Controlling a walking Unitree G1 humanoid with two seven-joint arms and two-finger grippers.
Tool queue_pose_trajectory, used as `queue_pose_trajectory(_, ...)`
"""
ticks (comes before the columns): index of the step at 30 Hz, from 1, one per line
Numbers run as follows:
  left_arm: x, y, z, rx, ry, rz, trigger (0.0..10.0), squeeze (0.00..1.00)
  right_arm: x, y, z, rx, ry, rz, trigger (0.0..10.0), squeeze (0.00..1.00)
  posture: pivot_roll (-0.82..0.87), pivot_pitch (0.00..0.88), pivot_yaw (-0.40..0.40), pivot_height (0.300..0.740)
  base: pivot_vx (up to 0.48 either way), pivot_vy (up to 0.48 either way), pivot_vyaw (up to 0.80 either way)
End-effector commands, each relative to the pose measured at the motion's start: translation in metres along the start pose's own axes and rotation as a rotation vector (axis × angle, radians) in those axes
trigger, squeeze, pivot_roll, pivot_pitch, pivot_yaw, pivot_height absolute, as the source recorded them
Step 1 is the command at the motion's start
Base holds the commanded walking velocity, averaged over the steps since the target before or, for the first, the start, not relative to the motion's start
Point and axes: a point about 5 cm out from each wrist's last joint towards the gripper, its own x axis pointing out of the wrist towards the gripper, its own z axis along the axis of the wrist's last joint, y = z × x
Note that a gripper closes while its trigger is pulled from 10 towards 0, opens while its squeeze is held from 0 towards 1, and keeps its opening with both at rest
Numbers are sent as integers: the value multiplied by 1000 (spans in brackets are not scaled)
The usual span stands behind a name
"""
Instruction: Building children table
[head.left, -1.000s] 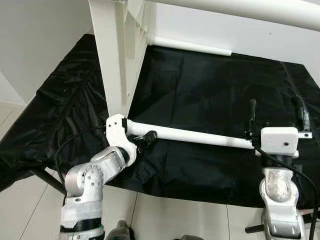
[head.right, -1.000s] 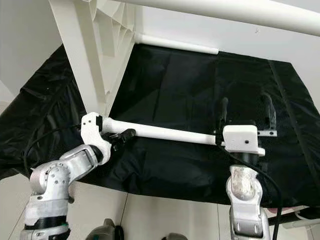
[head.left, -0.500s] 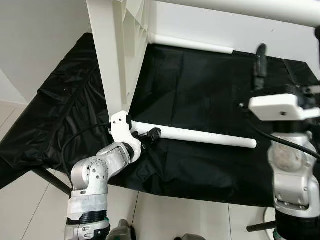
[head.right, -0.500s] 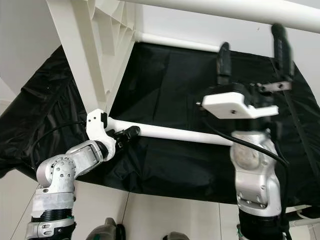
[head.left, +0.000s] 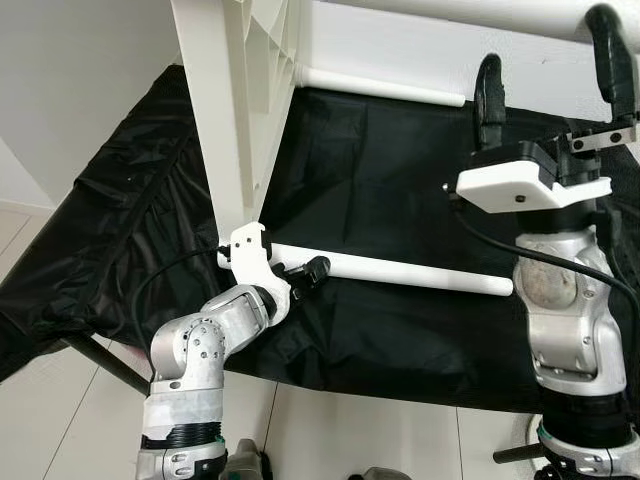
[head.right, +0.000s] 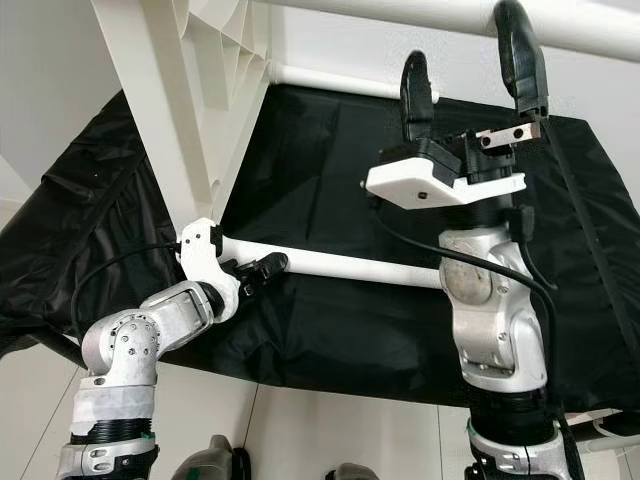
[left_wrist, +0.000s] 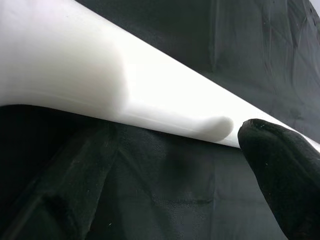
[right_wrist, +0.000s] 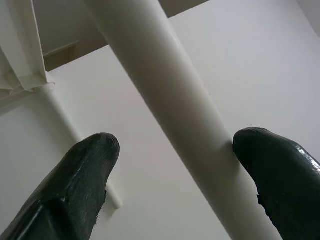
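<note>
In the head views, we see the smooth white plastic table leg (head.left: 400, 271) lying on the black cloth-covered table (head.left: 400, 180), near edge; we judge it light, stiff, slippery, best held mid-shaft. Our left gripper (head.left: 305, 276) sits at its left end; the ribbed white tabletop panel (head.left: 240, 100) is cut off above. The left wrist view leaves that grasp unclear. In the right wrist view, our right gripper (right_wrist: 175, 190) spreads around an overhead white tube (right_wrist: 165, 100).

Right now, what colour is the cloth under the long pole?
Black cloth, white pole; clearest in the left eye view.
</note>
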Motion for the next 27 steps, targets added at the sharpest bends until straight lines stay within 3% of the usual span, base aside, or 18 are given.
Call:
queue_pose_trajectory(1, 1, 1, -8, -1, 34, 6, 10000, 0, -3, 1, 2, -16, -22, -28, 10000, 0, 24, 73, -11, 740, 0, 0, 0)
queue_pose_trajectory(7, 1, 1, -9, 1, 33, 5, 10000, 0, -8, 3, 2, -57, -32, -52, 10000, 0, 23, 73, -12, 740, 0, 0, 0)
queue_pose_trajectory(12, 2, -1, -9, 3, 35, -1, 10000, 0, -1, -2, 3, -75, -53, -102, 10000, 0, 18, 73, -10, 740, 0, 0, 0)
queue_pose_trajectory(18, 3, -3, -9, 5, 29, -7, 10000, 0, 20, 0, 6, -44, -99, -64, 10000, 0, 17, 68, -12, 740, 0, 0, 0)
queue_pose_trajectory(23, 4, -3, -9, 2, 25, -6, 10000, 0, 38, 9, 4, 40, -78, 85, 10000, 0, 12, 63, -13, 740, 0, 0, 0)
queue_pose_trajectory(27, 5, -3, -9, -2, 23, -4, 10000, 0, 58, 10, 1, 11, -74, 148, 10000, 0, 1, 57, -12, 740, 0, 0, 0)
